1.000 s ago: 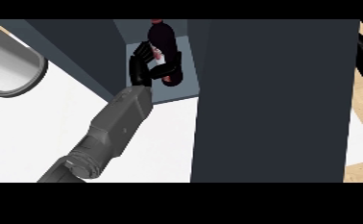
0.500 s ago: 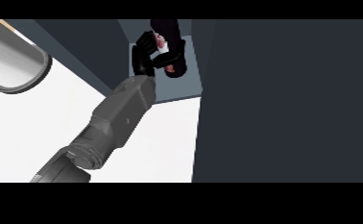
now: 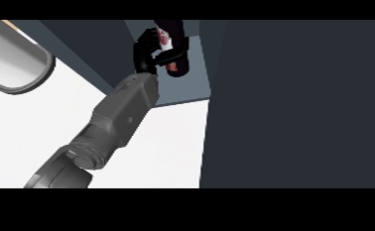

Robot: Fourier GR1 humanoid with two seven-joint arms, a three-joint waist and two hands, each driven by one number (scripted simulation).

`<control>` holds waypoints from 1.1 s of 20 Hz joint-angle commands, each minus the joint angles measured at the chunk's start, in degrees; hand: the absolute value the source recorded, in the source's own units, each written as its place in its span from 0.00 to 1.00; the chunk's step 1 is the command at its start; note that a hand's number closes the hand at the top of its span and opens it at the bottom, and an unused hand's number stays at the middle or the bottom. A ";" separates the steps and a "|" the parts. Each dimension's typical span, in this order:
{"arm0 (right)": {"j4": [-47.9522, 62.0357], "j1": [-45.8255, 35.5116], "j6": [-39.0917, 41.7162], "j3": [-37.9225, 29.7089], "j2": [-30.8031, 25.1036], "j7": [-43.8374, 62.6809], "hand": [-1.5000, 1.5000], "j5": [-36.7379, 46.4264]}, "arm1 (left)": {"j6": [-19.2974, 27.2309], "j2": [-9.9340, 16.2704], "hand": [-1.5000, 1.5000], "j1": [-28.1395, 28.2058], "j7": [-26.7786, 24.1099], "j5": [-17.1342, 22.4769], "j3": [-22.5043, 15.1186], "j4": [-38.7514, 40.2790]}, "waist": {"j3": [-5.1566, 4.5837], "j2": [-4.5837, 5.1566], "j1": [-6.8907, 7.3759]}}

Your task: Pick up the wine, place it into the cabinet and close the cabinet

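The dark wine bottle point(image 3: 176, 31) with a white and red label stands tilted inside the open cabinet point(image 3: 183, 92), above its grey-blue floor. My left hand point(image 3: 145, 56) is shut on the bottle, fingers curled round its body from the left. The grey forearm point(image 3: 121, 116) reaches in from the lower left. The bottle's top is cut off by the view's upper edge, and its base is partly hidden by the fingers. The cabinet's dark door point(image 3: 293, 106) stands open at the right and fills that side. My right hand does not show.
A grey round rim, a plate or bowl point(image 3: 22, 69), lies at the left edge on the white counter point(image 3: 168, 145). The cabinet's dark left wall point(image 3: 95, 46) runs close beside the forearm.
The hand has carried the bottle deeper into the cabinet, upward in the view. The plate at the left is still at the view's edge.
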 commanded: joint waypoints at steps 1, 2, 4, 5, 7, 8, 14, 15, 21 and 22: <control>0.54 -0.13 0.08 -0.53 0.24 -0.72 0.00 -0.77 | 4.03 1.01 1.00 -2.83 0.58 -3.21 -2.86 2.66 | 0.07 0.48 -0.11; -0.64 0.31 0.36 0.01 0.49 -0.45 0.00 -1.58 | 5.28 1.67 1.00 -2.03 -0.26 -5.16 -4.79 3.00 | 0.13 0.57 -0.69; -1.15 -0.37 0.06 0.46 0.12 0.98 0.00 -1.66 | 8.05 2.80 1.00 -1.21 0.42 -6.52 -6.08 3.05 | 0.04 0.40 -0.67; -2.22 1.12 0.89 -0.20 0.24 -0.52 0.00 -1.79 | 10.22 2.35 1.00 -1.47 0.49 -6.90 -6.43 3.06 | 0.18 0.49 -1.31; -1.31 0.38 -0.08 0.47 0.53 0.56 0.00 -1.05 | 9.97 3.46 1.00 -0.29 -0.04 -7.60 -7.07 3.09 | -0.02 0.46 -0.40; -1.13 1.24 0.21 0.29 0.66 -0.08 0.00 -0.82 | 10.27 4.16 1.00 -0.56 0.89 -7.88 -7.32 3.10 | 0.01 0.59 -0.47; -1.01 -0.50 0.84 -0.48 -0.44 0.13 0.00 -2.02 | 13.27 6.05 1.00 2.21 2.49 -9.24 -8.54 3.12 | -0.08 1.16 -1.22; -1.52 0.53 0.66 0.66 0.39 -0.11 0.00 -1.20 | 14.47 4.60 1.00 2.87 2.67 -9.28 -8.52 3.11 | -0.09 0.98 -0.96; -0.58 -0.78 1.19 1.34 0.04 -0.12 0.00 -0.90 | 10.95 5.72 0.00 3.24 3.02 -11.32 -10.33 3.08 | -0.26 1.32 -0.94; -1.81 -0.56 0.83 1.07 0.49 -0.05 0.00 -1.83 | 9.40 5.79 0.00 3.88 3.51 -10.96 -9.96 3.08 | -0.22 1.06 -1.03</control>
